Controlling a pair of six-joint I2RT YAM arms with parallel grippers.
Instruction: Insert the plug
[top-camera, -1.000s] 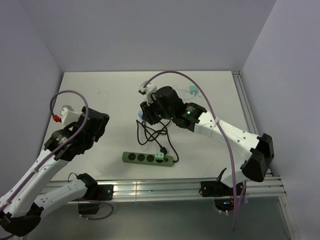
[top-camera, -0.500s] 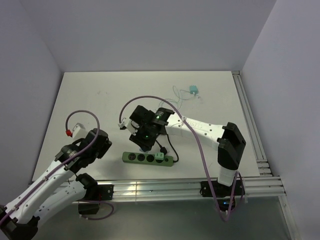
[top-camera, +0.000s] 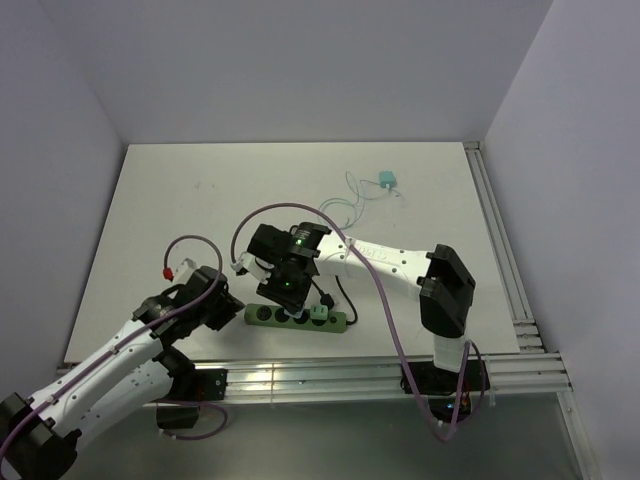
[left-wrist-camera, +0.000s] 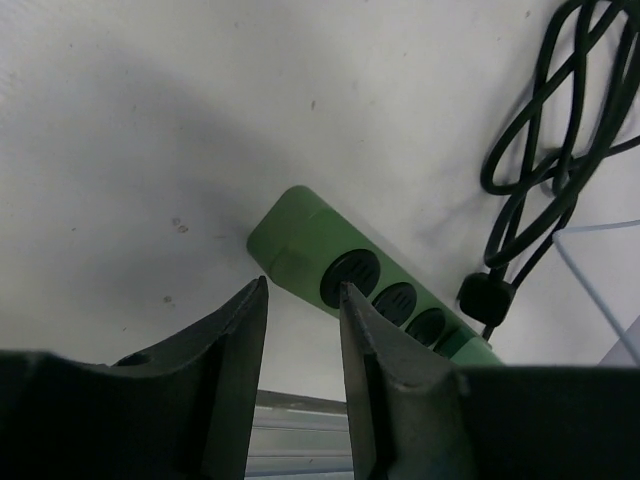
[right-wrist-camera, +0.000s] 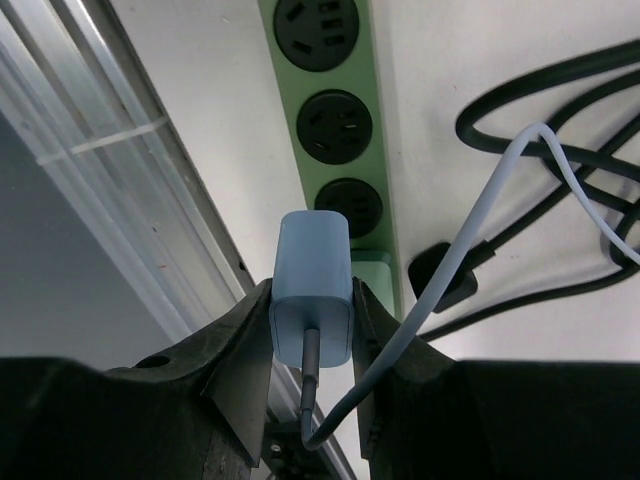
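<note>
The right gripper (right-wrist-camera: 312, 300) clamps the pale blue rectangular plastic plug (right-wrist-camera: 312, 255) at lower centre, in front of the long green plastic power strip (right-wrist-camera: 340, 130). The left gripper (left-wrist-camera: 303, 300) has its jaws slightly apart, holding nothing, beside the strip's end.

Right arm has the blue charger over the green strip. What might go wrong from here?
1. The left gripper stands open at the end of the power strip, not clamping it; pushing the plug in may slide the strip.
2. The blue charger in the right gripper hides its prongs, so they may miss the nearest socket.
3. Its pale cable crosses the black cord and may snag.
</note>
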